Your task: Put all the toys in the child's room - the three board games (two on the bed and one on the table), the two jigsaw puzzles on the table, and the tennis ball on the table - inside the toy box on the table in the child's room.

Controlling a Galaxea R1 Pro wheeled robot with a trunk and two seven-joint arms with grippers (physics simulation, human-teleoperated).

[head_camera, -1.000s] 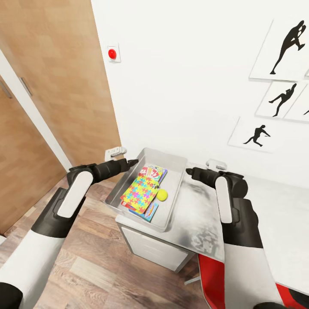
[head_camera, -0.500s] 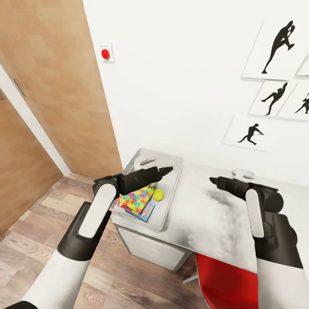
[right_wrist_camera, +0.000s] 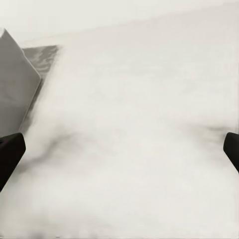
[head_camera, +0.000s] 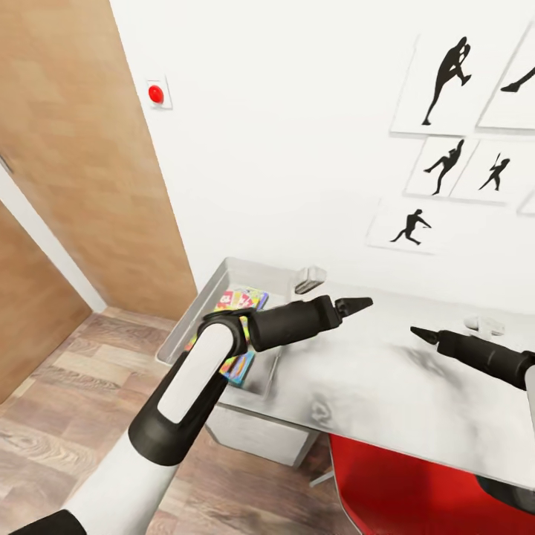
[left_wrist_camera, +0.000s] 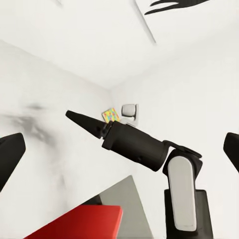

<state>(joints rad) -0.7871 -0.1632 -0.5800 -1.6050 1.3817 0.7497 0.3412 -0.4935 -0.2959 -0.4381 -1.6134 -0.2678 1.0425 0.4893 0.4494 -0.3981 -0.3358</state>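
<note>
The pale grey toy box (head_camera: 195, 310) stands at the table's left end. In it I see a printed board game (head_camera: 242, 299) and, under my left forearm, part of a jigsaw puzzle (head_camera: 236, 365). The tennis ball is hidden by that arm. My left gripper (head_camera: 364, 302) is past the box and hovers over the table (head_camera: 386, 386), open and holding nothing. Its fingers (left_wrist_camera: 10, 159) are spread wide in the left wrist view. My right gripper (head_camera: 416, 331) hangs open over the table further right. A grey wall of the toy box (right_wrist_camera: 17, 84) shows in the right wrist view.
A small white device (head_camera: 310, 279) is mounted by my left gripper and another white device (head_camera: 483, 325) is mounted by the right gripper. A red chair (head_camera: 401, 483) is tucked under the table. Brown doors (head_camera: 67, 171) are at the left. A small multicoloured patch (left_wrist_camera: 110, 114) shows beyond the right arm.
The camera has swung, shifting the whole view. My left arm has moved from beside the toy box to across it, hiding the ball. Both grippers now point further right over the table.
</note>
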